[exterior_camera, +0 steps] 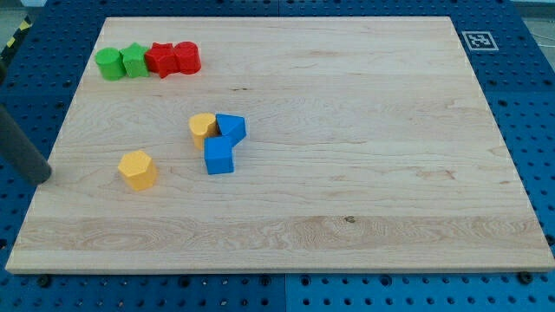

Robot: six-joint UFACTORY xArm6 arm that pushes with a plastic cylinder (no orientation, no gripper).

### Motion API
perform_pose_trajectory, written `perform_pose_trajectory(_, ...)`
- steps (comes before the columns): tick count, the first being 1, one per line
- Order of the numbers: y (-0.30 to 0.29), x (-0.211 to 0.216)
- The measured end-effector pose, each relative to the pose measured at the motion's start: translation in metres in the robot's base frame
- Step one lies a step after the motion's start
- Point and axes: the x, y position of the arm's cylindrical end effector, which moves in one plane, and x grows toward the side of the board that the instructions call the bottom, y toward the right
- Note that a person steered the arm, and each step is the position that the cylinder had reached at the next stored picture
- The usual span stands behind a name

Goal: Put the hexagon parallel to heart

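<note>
The yellow hexagon point(137, 169) lies on the wooden board point(347, 191), left of the middle. The yellow heart point(203, 128) lies up and to the right of it, touching a blue block point(231, 127) on its right. A blue cube point(219, 157) sits just below those two. My tip point(42, 177) is at the board's left edge, to the left of the hexagon and well apart from it. The rod rises from it toward the view's upper left.
A row of blocks stands at the board's top left: a green round block point(109, 64), a green block point(134, 61), a red star-like block point(160, 59) and a red round block point(187, 57). A printed marker point(479, 40) sits off the top right corner.
</note>
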Motion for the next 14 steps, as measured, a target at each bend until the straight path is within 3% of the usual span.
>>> perform_pose_trajectory(3, 0.031, 0.028)
perform_pose_trajectory(7, 0.112, 0.028)
perform_pose_trajectory(10, 0.118, -0.01)
perform_pose_trajectory(14, 0.119, -0.025)
